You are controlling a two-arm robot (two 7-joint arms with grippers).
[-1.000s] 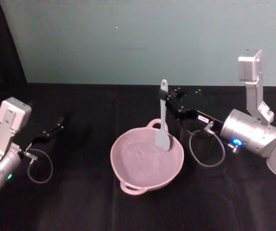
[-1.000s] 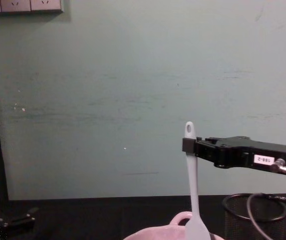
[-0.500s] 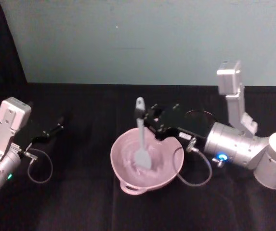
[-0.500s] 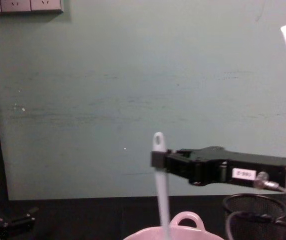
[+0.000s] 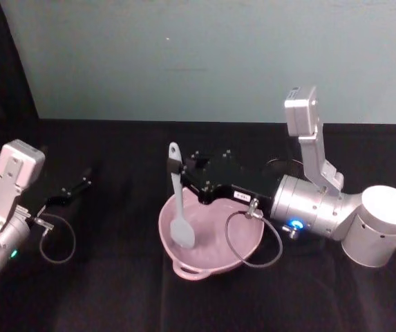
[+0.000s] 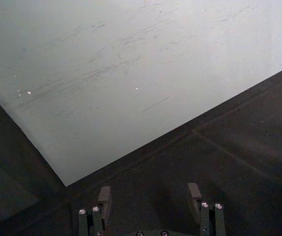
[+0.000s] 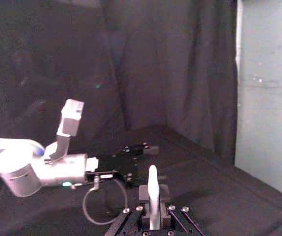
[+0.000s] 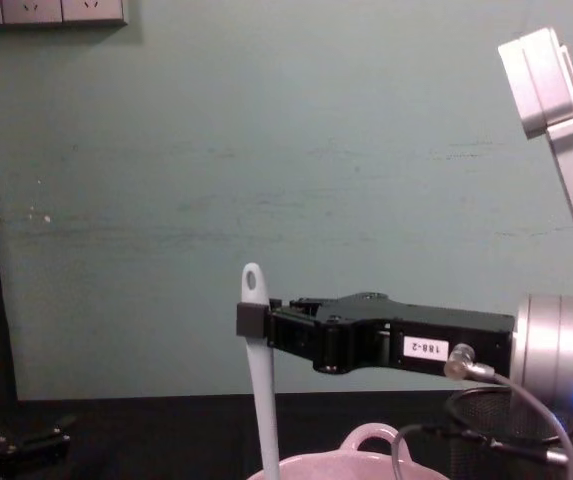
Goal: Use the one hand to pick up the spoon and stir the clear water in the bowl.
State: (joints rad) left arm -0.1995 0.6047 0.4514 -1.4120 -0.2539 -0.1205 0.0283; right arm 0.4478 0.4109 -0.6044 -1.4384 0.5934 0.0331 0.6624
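**Spoon [image 5: 177, 204] stands in the bowl [image 5: 215, 249], held by the right tool [image 5: 178, 169]**

Far to the left, the left tool [image 5: 75, 188] is parked low over the black desk [image 5: 115, 290], well away from the bowl. Seen from its own wrist, its two fingers [image 6: 104, 198] are spread wide with nothing between them.

Near the middle, the spoon is close to upright with its holed end on top. Its flat blade is down inside the left part of the pink bowl. I cannot tell whether the blade touches the bottom.

The bowl sits on the desk with its small loop handle at the far rim, plain from the chest view [image 8: 371, 438].

The right tool reaches in level from the right, above the bowl. Its fingers are clamped narrowly on the upper handle just below the hole [image 8: 253, 320]. Behind it come the silver wrist and its blue light.

Farther right, a black mesh cup [image 8: 478, 412] stands beside the bowl.
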